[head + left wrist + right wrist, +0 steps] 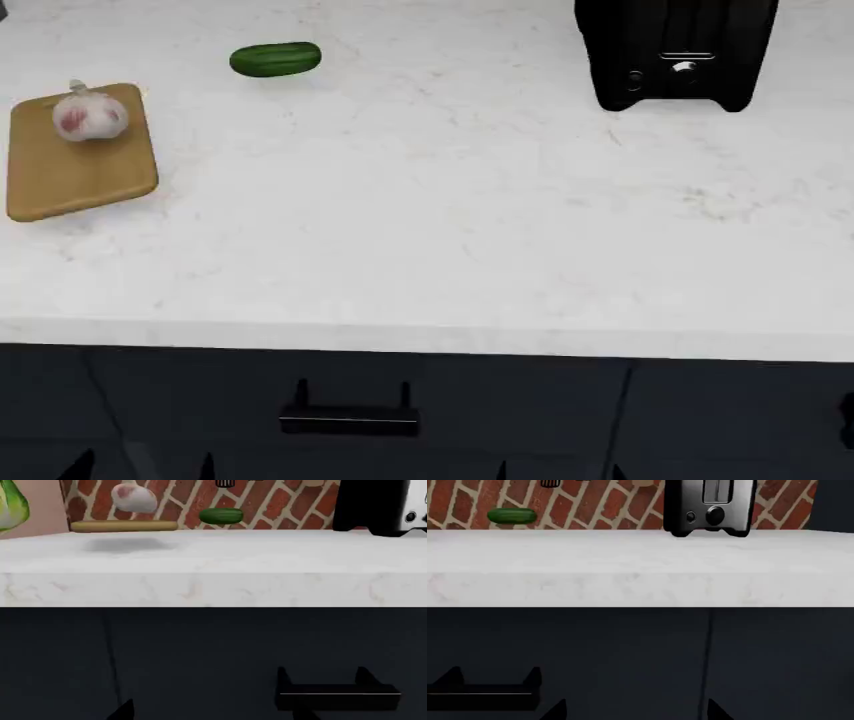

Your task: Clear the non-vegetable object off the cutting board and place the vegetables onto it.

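Observation:
The whitish garlic bulb with pink blotches sits on the far end of the light-brown cutting board at the counter's left. It also shows in the left wrist view, on the board. The dark-green cucumber lies on the counter behind and to the right of the board, and shows in both wrist views. My left gripper and right gripper hang low in front of the dark cabinet, below the counter edge. Both are open and empty.
A black toaster stands at the back right of the white marble counter. A drawer handle sticks out of the dark cabinet front between the grippers. A brick wall backs the counter. A leafy green thing shows far left.

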Controlling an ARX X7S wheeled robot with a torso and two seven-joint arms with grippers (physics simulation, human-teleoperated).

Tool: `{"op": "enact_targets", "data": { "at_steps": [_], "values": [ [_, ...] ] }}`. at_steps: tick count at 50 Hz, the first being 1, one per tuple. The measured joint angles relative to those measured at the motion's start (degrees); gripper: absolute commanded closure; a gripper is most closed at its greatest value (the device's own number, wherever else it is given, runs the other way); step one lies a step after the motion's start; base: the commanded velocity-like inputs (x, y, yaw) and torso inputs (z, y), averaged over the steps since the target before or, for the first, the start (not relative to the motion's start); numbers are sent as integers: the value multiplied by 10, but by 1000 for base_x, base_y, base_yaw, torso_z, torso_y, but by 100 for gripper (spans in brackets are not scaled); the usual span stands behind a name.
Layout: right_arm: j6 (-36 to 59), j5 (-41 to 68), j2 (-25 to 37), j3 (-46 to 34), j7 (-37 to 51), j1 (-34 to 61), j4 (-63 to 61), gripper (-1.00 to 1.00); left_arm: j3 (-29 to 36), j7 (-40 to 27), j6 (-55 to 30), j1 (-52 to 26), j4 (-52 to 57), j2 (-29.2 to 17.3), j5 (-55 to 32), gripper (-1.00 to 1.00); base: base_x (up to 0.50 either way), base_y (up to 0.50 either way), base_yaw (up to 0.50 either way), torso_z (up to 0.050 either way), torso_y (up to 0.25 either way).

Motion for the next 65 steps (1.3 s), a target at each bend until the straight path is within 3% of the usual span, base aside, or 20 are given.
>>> {"op": "enact_targets", "data": {
  "at_steps": [21,35,48,56,65],
  "values": [
    [-3,21,21,-25,27,0,1,-100,34,-42,22,49,29,-22,-16,-100,0,0,0,0,0],
    [-4,29,37,-46,52,2,2,-100,55,-66,25,59,36,-37,-29,-100,0,500,0,0,0],
    [17,35,49,-59,75,4,-12,-100,70,-86,15,61,41,-52,-32,-100,0,20,0,0,0],
    [103,20,62,-74,88,14,-100,-100,69,-83,-80,-15,53,-64,-53,-100,0,0,0,0,0],
    [257,14,68,-84,91,80,-217,-100,52,-92,-229,-81,157,-86,-81,-100,0,0,0,0,0]
  ]
}}
